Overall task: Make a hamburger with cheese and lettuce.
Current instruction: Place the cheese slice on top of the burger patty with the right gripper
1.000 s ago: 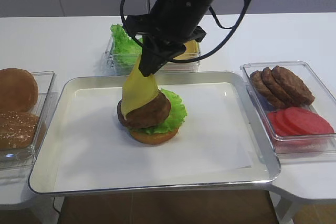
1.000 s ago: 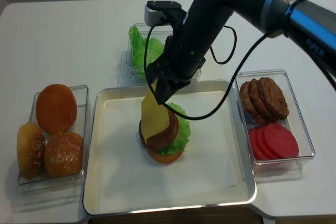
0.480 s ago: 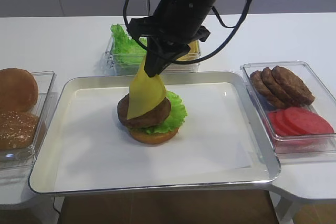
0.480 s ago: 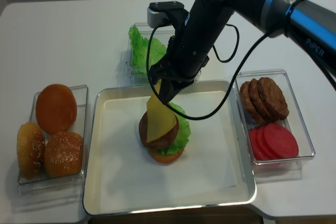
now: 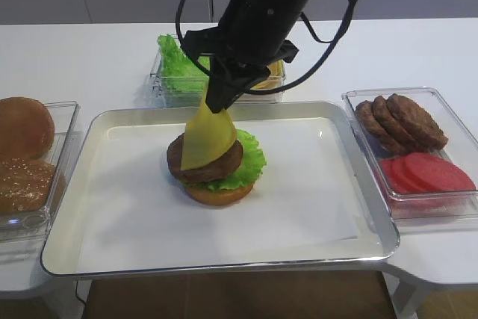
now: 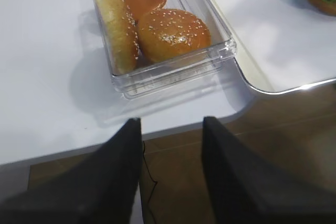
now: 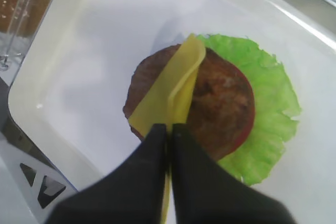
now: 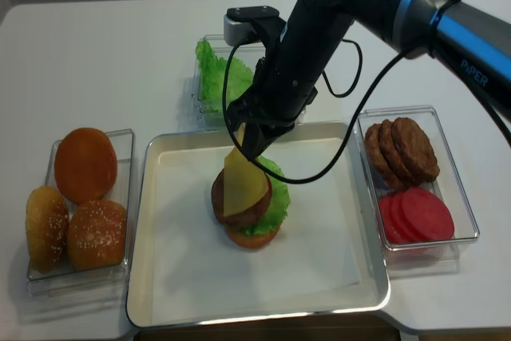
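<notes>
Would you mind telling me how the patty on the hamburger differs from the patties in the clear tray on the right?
The patty on the hamburger lies alone on lettuce and a bun base, while the loose patties overlap one another in a row in their clear tray. The stacked one is partly covered by the cheese hanging from the right end effector; the loose ones are uncovered, beside red slices. All are round and brown.

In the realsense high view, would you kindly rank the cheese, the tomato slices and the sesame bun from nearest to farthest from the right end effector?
From the right end effector:
1. The cheese, pinched in it, hanging over the hamburger.
2. The tomato slices, right-hand container.
3. The sesame bun, far-left container.
</notes>
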